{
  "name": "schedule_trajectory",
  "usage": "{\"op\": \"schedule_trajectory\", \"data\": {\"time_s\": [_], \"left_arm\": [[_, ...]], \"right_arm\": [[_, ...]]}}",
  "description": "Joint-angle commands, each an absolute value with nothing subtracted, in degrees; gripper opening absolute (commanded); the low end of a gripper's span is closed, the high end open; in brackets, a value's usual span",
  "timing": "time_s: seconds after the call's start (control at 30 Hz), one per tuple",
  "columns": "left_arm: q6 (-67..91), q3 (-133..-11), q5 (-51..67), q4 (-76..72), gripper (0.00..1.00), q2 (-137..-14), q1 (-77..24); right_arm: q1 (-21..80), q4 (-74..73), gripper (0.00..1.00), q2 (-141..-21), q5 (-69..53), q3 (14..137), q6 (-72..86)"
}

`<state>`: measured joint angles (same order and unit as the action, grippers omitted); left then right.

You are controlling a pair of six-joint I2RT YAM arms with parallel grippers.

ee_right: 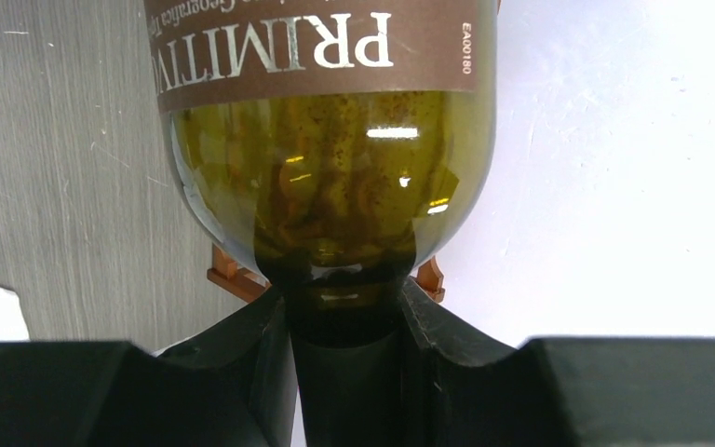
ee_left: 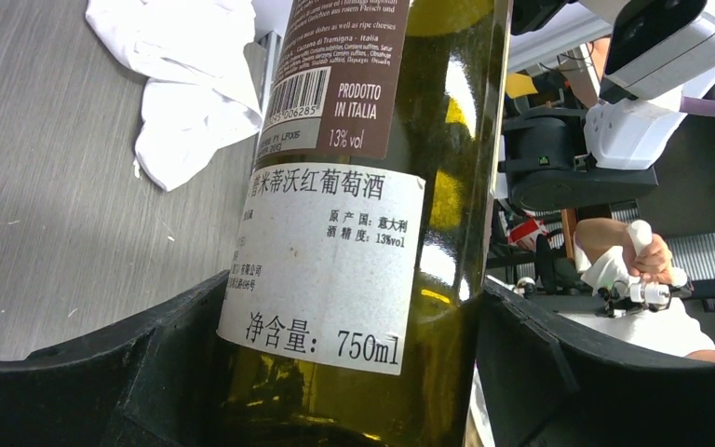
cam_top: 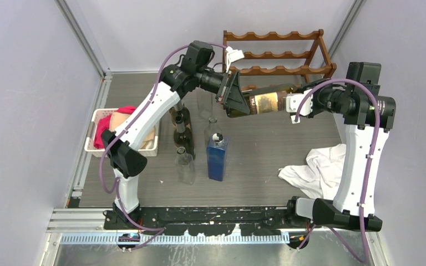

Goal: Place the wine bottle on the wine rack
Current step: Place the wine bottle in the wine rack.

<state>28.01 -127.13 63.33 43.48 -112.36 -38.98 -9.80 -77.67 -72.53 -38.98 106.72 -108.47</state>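
Sideways, wine bottle [cam_top: 263, 102] bridges left end effector [cam_top: 239, 103], right end effector [cam_top: 288, 104].

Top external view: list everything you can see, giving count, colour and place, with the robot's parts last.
wine bottle: one, olive-green with brown label, held level in front of the rack
wine rack: one, reddish-brown, far edge of table
blue bottle: one, blue, standing mid-table
other bottles: several, dark or clear, standing beside and behind the blue one
basket: one, white, left edge
red cloth: one, red, in the basket
white cloth: one, white, right side
table: one, grey
left gripper: one, black, opening around the bottle's base end
right gripper: one, white and black, shut on its neck
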Motion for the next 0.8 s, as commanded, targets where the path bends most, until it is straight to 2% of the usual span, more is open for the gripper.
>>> {"op": "schedule_trajectory", "data": {"time_s": [0.0, 0.4, 0.77], "left_arm": [[27.18, -126.63, 66.32, 38.76, 0.9, -108.33, -38.69], [40.62, -117.41, 63.55, 21.66, 0.93, -104.04, -35.77], [38.67, -117.03, 55.87, 24.6, 0.93, -101.72, -33.96]], "right_arm": [[-10.47, -73.28, 0.01, -69.84, -44.43, 106.88, -104.86], [-12.8, -67.37, 0.01, -68.32, -45.93, 106.62, -93.14], [-14.3, -59.63, 0.01, -65.56, -47.28, 102.93, -74.84]]}}
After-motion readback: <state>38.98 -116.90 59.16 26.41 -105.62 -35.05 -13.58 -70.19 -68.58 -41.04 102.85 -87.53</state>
